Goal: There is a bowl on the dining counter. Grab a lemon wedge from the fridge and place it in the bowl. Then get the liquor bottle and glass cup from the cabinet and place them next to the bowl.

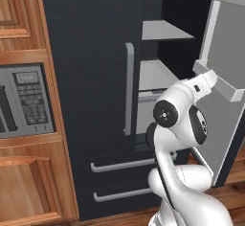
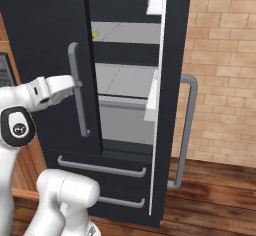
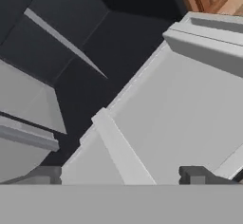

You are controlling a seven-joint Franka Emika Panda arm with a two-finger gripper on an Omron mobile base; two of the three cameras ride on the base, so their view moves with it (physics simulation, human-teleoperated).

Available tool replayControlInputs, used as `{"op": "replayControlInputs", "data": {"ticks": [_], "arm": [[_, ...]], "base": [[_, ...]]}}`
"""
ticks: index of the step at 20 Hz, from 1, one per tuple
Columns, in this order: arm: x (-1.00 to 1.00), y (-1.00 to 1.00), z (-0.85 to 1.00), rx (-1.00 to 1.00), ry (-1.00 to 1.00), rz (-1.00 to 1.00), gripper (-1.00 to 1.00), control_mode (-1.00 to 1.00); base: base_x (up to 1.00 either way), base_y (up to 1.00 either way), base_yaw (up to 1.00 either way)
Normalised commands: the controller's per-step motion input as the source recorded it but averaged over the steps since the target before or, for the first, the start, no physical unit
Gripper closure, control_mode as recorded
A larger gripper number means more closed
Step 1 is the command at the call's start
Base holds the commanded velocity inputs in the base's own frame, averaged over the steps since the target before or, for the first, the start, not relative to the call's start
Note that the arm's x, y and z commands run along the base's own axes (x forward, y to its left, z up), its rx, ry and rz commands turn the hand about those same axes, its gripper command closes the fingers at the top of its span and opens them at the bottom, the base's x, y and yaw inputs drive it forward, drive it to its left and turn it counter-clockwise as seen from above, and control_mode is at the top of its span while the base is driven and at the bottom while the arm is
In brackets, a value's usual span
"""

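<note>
Well, the fridge (image 2: 125, 100) door is standing open, jaws (image 3: 121, 174) spread wide and empty, lemon wedge (image 2: 94, 34) waiting on the shelf.

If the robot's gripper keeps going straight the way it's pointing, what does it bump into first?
Probably the pale grey inside of the open fridge door, where its white bins stick out. The open gripper faces that panel in the hand view; how far off is unclear.

Black fridge (image 1: 91, 76), pale grey shelves (image 2: 125, 80), tan brick wall (image 2: 225, 55).
</note>
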Motion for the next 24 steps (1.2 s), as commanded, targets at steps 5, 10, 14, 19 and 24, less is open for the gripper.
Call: {"op": "replayControlInputs", "data": {"ticks": [5, 10, 14, 19, 24], "arm": [[0.00, 0.71, 0.00, 0.30, -0.23, 0.00, -1.00, -1.00], [0.27, 0.32, -0.13, 0.32, -0.04, 0.28, -1.00, -1.00], [0.24, 0.04, -0.03, 0.32, 0.00, 0.23, -1.00, -1.00], [0.56, 0.03, 0.00, 0.30, 0.10, 0.13, -1.00, -1.00], [0.75, 0.00, -0.06, 0.23, 0.17, 0.06, -1.00, -1.00]], "base": [[0.00, 0.00, 0.00], [0.00, 0.00, 0.00], [0.00, 0.00, 0.00], [0.00, 0.00, 0.00], [0.00, 0.00, 0.00]]}}
